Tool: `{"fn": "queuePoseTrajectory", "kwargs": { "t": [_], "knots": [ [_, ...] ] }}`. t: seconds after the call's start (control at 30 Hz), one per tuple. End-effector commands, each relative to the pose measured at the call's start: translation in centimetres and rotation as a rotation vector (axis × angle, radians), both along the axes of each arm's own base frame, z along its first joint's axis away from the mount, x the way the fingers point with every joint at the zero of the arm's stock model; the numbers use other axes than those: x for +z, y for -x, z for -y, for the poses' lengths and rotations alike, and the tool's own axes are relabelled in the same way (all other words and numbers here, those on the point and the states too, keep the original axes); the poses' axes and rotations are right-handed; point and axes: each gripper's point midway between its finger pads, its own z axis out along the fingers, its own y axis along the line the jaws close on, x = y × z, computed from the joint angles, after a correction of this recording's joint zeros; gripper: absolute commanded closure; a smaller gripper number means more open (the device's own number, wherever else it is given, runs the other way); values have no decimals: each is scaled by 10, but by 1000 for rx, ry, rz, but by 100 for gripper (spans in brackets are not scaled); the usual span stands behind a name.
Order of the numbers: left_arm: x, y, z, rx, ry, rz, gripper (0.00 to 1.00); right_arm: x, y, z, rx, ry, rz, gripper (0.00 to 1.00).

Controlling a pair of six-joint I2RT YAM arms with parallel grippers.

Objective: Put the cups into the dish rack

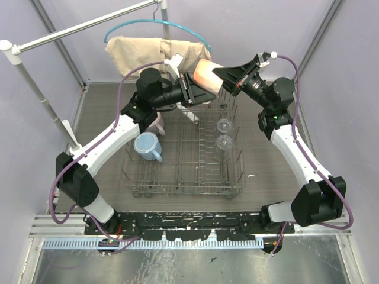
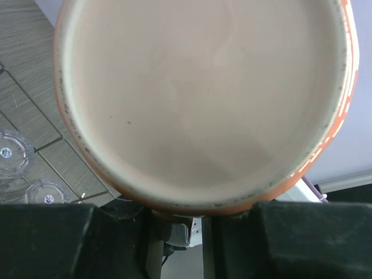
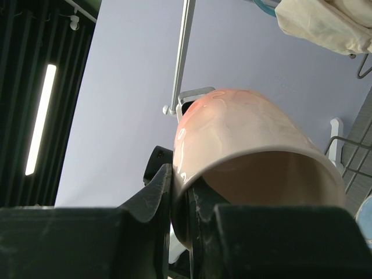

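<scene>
Peach-orange mug (image 1: pixel 204 74): stiff glazed ceramic, slick, chippable. Clamped at rim wall by right gripper (image 1: pixel 221 77). Left gripper (image 1: pixel 190 89) closure: cannot tell.

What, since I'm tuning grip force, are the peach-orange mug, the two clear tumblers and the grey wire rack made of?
Peach-orange mug: probably glazed ceramic; glossy highlights outside, speckled cream rim.
Two clear tumblers: likely glass, possibly clear plastic; the rack wires show through them.
Grey wire dish rack: metal wire, maybe coated; thin, dull grey rods.
</scene>
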Motion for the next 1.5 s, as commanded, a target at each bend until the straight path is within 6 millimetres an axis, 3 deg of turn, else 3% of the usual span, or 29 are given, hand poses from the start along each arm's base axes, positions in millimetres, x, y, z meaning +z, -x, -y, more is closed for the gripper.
{"fn": "queuePoseTrajectory", "kwargs": {
  "t": [0.0, 0.13, 0.2, 0.3, 0.47, 0.6, 0.8, 0.97, 1.23, 1.47],
  "knots": [
    [54, 6, -13, 48, 119, 156, 100, -14, 12, -12, 56, 76, 48, 99],
    [45, 6, -25, 117, 60, 165, 100, -19, 10, -11, 45, 86, 42, 88],
    [41, 5, -31, 152, 42, 165, 100, -21, 9, -11, 39, 89, 38, 75],
    [32, 5, -38, 193, 13, 154, 100, -25, 7, -10, 31, 91, 33, 71],
    [19, 4, -44, 222, -30, 136, 100, -29, 5, -8, 11, 94, 27, 52],
    [12, 1, -46, 240, -54, 133, 100, -35, 2, -2, -11, 116, 17, 51],
    [-2, -3, -50, 292, -127, 137, 100, -47, -6, 13, -87, 223, 5, 38],
    [-19, -6, -55, 376, -214, 123, 100, -57, -10, 41, -221, 419, -6, 32],
    [-39, -9, -75, 563, -366, 96, 100, -101, -9, 99, -391, 747, -115, 31],
    [-65, -13, -85, 770, -488, 11, 100, -127, -6, 120, -398, 912, -152, 30]
  ]
}}
